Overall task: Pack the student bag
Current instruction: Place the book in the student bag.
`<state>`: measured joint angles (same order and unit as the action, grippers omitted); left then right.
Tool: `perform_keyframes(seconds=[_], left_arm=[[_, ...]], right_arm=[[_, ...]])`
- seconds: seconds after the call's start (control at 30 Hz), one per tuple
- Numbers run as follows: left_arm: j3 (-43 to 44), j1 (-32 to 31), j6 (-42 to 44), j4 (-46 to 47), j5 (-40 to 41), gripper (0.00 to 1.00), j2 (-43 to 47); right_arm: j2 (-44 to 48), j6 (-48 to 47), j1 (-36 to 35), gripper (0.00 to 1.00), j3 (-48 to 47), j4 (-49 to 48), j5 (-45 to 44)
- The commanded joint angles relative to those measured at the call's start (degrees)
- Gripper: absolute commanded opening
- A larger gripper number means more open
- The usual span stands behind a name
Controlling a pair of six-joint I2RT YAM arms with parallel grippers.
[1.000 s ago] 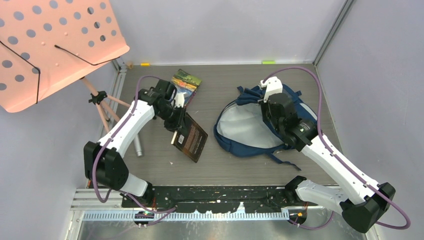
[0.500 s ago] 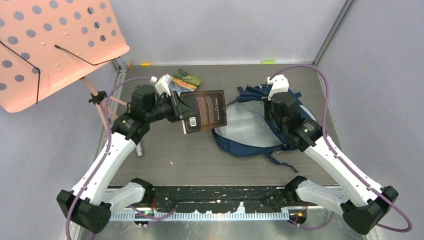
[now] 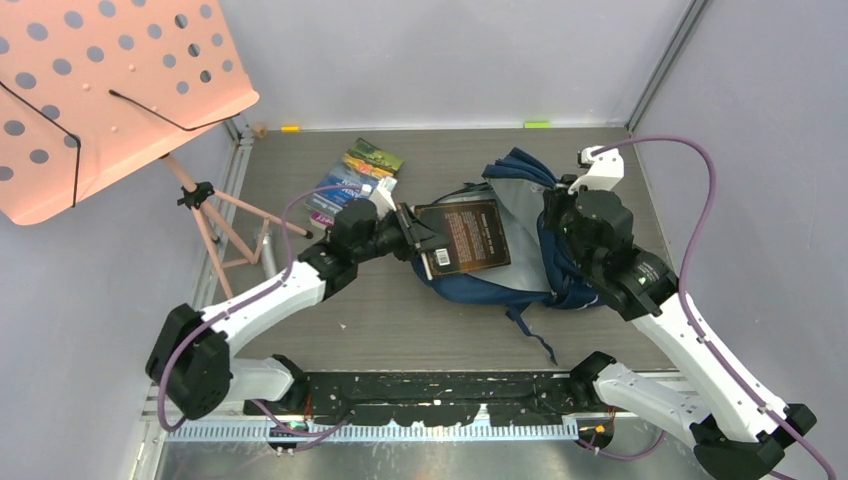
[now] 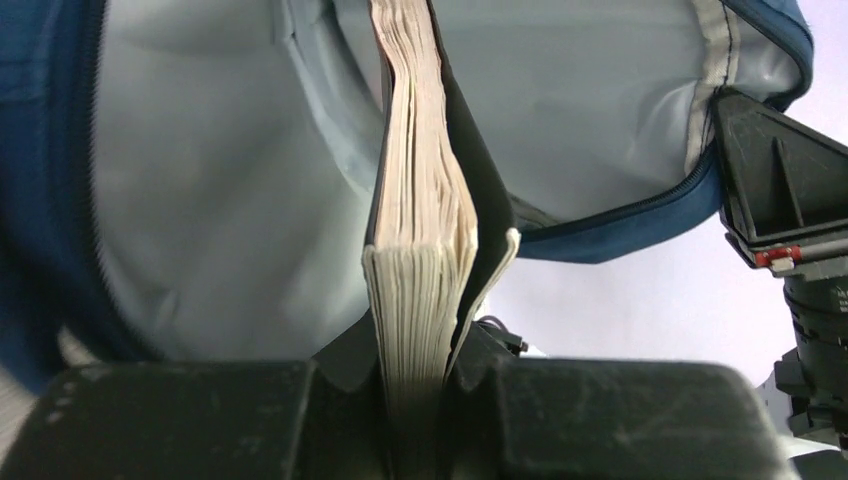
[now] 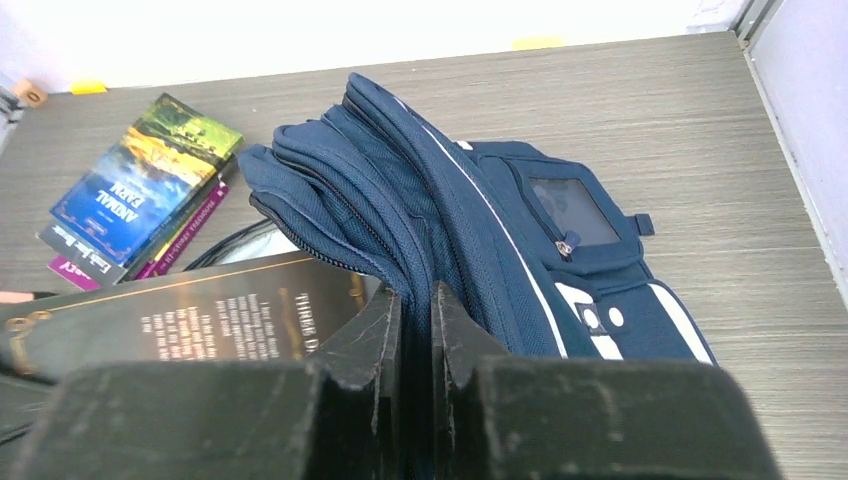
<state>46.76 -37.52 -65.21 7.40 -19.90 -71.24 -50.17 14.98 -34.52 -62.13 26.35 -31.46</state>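
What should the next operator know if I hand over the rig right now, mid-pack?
Left end effector: shut on one end of the dark book; the book's other end sits against the grey lining at the mouth of the student bag.
Right end effector: shut on the bag's upper flap, holding the mouth open.
Done: bag is open and one book is at the opening.
Left: push that book fully in and release. A stack of books lies on the table to the left of the bag, probably next. Then close the bag.
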Motion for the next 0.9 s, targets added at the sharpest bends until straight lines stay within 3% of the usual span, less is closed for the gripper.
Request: perform_keyframes(seconds=[0.0,0.17,0.47,0.87], left_arm=[[1.21,-2.1,-4.5,19.22,3.11,0.0,-3.73],[0.58,-3.45,-6.65,24.7,7.05,0.0,-8.75],[-2.76,-6.55,-9.68,25.95,17.66,0.0,-13.24],[1.08,-10.09,-11.57,28.3,19.36,0.0,-21.95]], right_arm=[[3.29,3.88,-0.04,0.01,-2.63,-19.03,-0.76],[3.37,4.05,-0.08,0.0,-2.93,-18.38,-0.72],[3.38,4.37,-0.11,0.01,-2.56,-18.61,-2.1],[2.89,3.74,-0.08,0.0,-2.17,-18.98,-2.22]])
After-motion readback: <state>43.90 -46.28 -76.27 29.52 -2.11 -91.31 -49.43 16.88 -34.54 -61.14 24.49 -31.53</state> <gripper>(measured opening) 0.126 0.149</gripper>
